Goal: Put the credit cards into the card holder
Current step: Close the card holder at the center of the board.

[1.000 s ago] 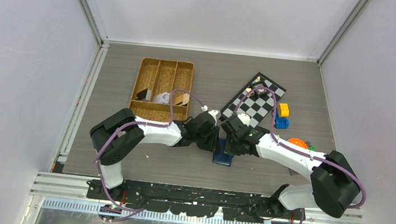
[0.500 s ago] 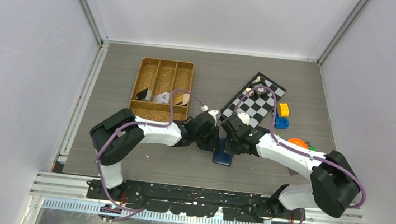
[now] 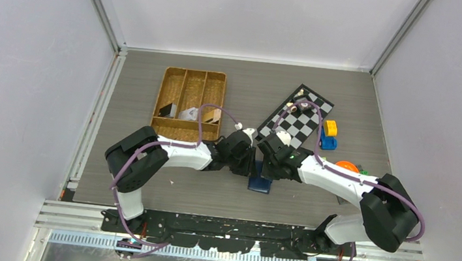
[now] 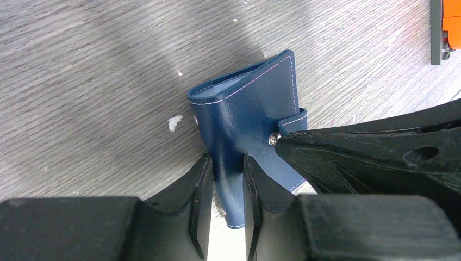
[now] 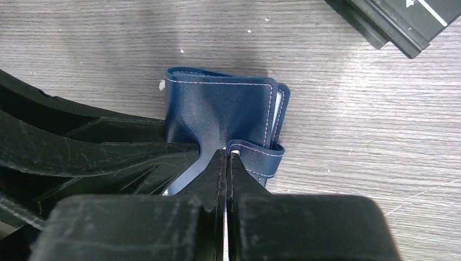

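Holder (image 4: 247, 114) gripped by both arms at frame centre.
Left end effector (image 4: 227, 166) clamps a fold of its navy cover; right end effector (image 5: 228, 157), fingers together, touches the snap tab (image 5: 255, 157). Holder lies folded on the surface (image 4: 81, 81).

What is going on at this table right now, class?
The left tool pinches a raised fold of the navy card holder on the table. The right tool, shut, has its tips at the snap tab. The holder is folded, and neither tool holds a card.
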### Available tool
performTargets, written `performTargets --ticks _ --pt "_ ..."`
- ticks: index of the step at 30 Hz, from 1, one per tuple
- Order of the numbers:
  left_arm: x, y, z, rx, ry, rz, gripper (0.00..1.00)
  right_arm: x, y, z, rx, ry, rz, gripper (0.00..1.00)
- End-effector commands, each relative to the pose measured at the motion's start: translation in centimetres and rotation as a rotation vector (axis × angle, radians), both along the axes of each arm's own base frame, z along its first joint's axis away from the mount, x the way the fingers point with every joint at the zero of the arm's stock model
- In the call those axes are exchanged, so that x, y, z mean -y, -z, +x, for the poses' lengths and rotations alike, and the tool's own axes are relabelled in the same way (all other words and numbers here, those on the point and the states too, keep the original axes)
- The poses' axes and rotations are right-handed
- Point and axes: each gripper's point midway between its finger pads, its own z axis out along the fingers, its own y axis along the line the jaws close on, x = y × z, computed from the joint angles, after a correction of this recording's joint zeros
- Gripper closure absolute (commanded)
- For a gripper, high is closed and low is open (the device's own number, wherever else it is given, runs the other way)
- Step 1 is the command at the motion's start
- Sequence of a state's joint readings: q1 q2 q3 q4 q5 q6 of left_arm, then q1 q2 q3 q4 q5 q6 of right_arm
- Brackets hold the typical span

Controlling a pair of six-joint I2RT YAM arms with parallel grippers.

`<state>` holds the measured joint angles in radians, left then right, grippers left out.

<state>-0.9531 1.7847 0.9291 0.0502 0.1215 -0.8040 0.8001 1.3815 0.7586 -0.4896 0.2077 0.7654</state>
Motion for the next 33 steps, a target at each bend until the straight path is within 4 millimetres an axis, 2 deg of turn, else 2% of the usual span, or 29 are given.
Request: performTargets --ticks 1,19,28,33 --pt "-1.9 3.6 -1.7 -0.062 0.029 0.120 0.86 -0.9 -0.2 1.1 0.042 0.012 0.040 1.00" --pt "-1.9 3.7 -1.7 -0.062 0.030 0.122 0.86 -1.7 0.7 0.3 -0.023 -0.017 0.076 1.00" --pt "-1.9 3.7 -1.7 -0.063 0.029 0.121 0.86 -1.0 2.5 0.3 -0.065 0.006 0.043 1.00" --pt "-2.0 3.7 -1.8 -0.065 0.029 0.123 0.86 0.0 3.4 0.1 -0.101 0.042 0.008 1.00"
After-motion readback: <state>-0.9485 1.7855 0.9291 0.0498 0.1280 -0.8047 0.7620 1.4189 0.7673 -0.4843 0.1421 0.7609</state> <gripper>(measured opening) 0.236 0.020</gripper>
